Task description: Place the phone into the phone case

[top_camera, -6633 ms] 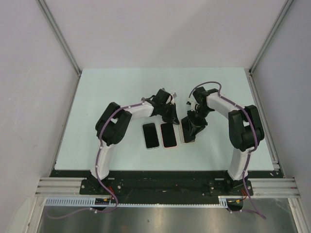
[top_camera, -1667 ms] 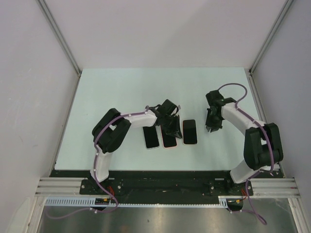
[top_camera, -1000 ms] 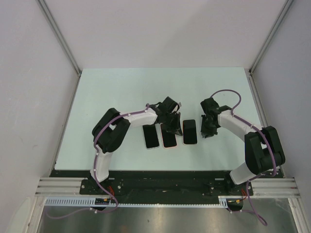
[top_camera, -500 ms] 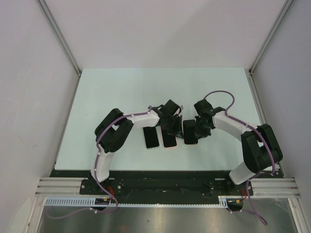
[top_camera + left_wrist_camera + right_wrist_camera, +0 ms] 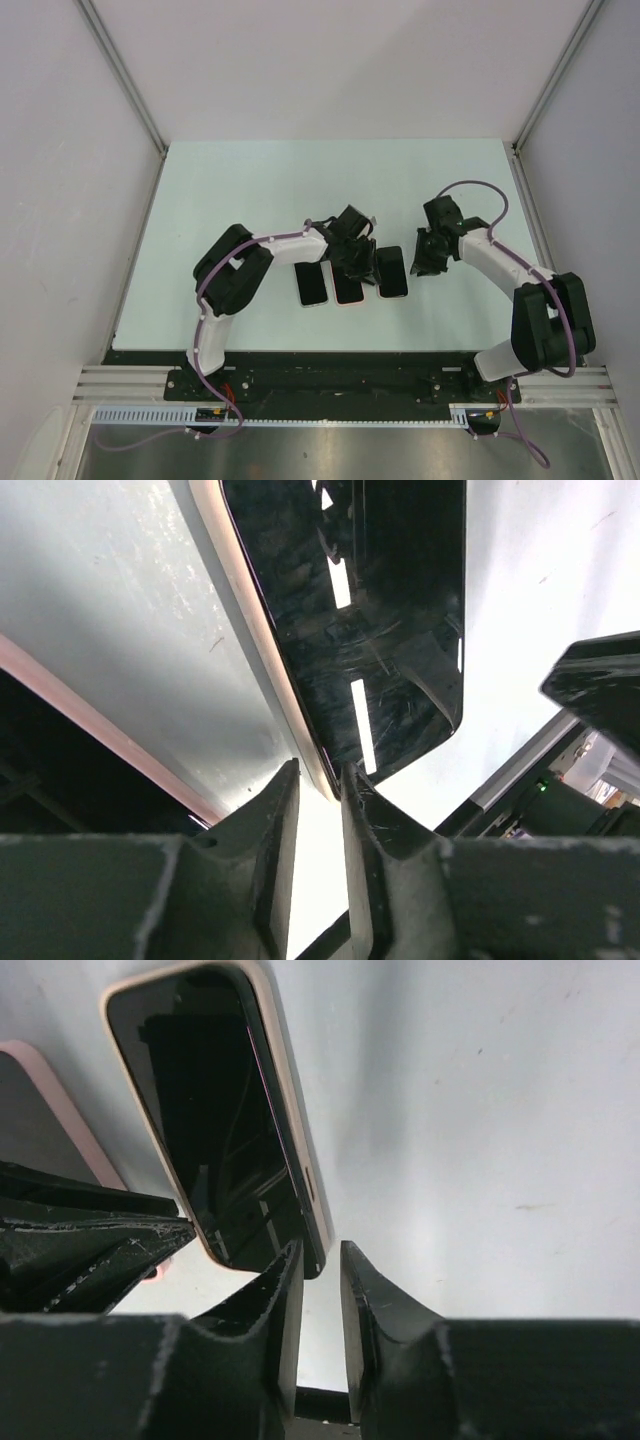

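The left gripper (image 5: pixel 357 258) had its 2 fingers drawn almost together, with only a thin slit between them and nothing gripped. Its tips sat at the pale rim of the phone (image 5: pixel 391 272), which lay flat on the table (image 5: pixel 240 190) just to its right. The pink phone case (image 5: pixel 347 288) lay just to its left. The right gripper (image 5: pixel 424 262), likewise nearly closed and empty, hung beside the phone's far edge. A 2nd dark handset (image 5: pixel 311 284) lay beyond the case.
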`<act>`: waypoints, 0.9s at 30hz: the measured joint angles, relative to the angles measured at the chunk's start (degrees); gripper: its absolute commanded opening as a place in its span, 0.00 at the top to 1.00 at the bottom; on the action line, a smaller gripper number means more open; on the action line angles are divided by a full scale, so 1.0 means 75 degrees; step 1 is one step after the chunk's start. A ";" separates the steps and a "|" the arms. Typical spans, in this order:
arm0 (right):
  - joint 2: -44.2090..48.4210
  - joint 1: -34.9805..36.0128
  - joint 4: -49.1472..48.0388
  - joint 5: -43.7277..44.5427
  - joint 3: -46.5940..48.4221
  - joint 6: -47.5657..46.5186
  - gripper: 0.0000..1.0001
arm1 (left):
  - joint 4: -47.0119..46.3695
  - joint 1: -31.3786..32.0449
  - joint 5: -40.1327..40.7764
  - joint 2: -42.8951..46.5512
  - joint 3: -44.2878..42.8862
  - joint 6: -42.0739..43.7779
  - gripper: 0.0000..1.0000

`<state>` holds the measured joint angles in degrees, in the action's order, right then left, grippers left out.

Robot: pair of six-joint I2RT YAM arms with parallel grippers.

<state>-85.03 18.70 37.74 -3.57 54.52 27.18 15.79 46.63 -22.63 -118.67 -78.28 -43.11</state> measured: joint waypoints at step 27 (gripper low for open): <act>0.0154 -0.1588 -0.2681 -0.3544 -0.1040 -0.0664 0.28 | 0.0597 -0.0504 0.0356 -0.0851 -0.1460 0.0338 0.60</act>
<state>-83.88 6.79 17.63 -30.15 46.72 22.20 20.27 42.85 -19.97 -125.05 -89.23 -40.58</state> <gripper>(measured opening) 0.715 0.414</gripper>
